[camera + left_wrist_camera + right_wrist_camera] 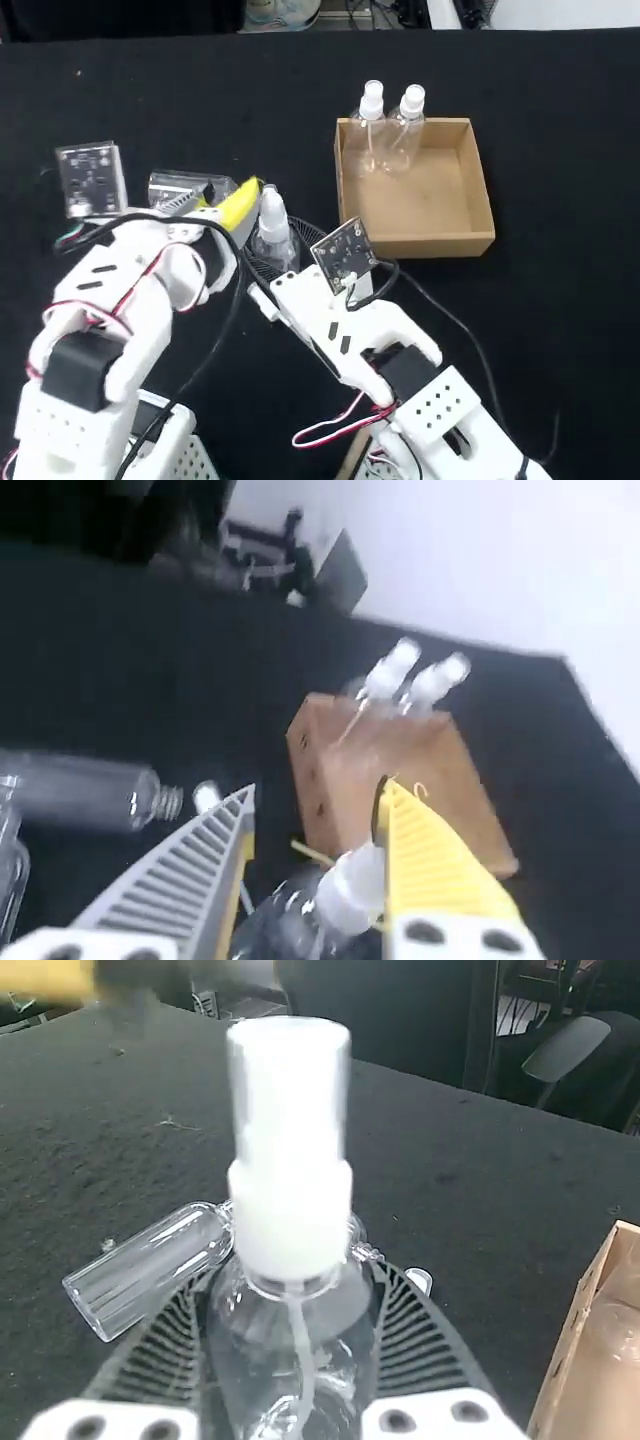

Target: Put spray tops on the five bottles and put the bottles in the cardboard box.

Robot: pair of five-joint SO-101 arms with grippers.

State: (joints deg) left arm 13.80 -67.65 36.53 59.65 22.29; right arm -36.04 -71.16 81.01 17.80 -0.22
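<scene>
the right gripper (295, 1282) is closed on the clear body of an upright bottle (285, 1365), one black ribbed finger on each side. a white spray top (290, 1140) sits on this bottle's neck, its thin tube hanging down inside. in the high view, taking the table's far edge as 12 o'clock, this bottle stands near the table's middle, just above the right arm's white wrist.

at the bottle's 10 o'clock is the left gripper (318, 795), with its jaws spread. the yellow finger (440, 880) is near the spray top but clear of it, and the grey finger (215, 865) stands off it with a gap.

further out at 10 o'clock, beyond the left gripper, an uncapped bottle (182, 186) lies on its side on the black table (520, 100).

at the held bottle's 2 o'clock, close by but not touching, sits the cardboard box (415, 245), open at the top. two bottles (372, 135) with white spray tops stand side by side in the box's 11 o'clock corner, against its far wall.
</scene>
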